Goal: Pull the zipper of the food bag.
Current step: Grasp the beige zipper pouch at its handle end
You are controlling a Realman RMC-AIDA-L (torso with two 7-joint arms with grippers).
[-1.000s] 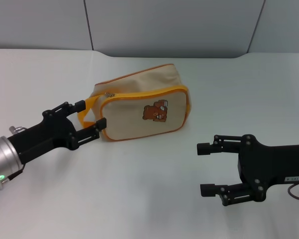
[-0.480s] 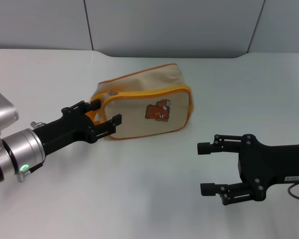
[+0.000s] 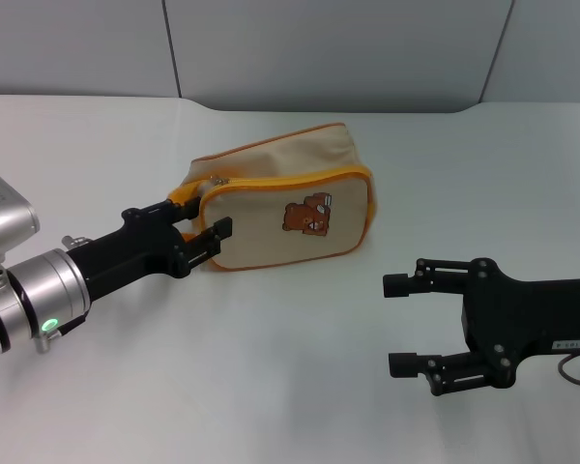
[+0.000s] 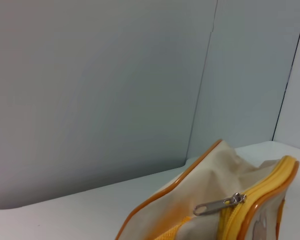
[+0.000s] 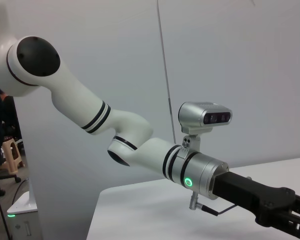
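We are seeing the food bag [image 3: 285, 206] lying on the white table [image 3: 271, 387] at about 12 o'clock from the robot. The left gripper [image 3: 198, 222] is down at table level with fingers spread at the bag's 9 o'clock end, near the zipper [image 4: 221, 203] pull. The right gripper [image 3: 406, 326] is idling, unclenched, at 4 o'clock.

No writing can be read anywhere. The right gripper [image 3: 398, 325] carries a small white label [image 3: 566, 346] on its black body, but its print is too small to make out. The food bag [image 3: 280, 198] bears only a brown bear print [image 3: 305, 215], no words.
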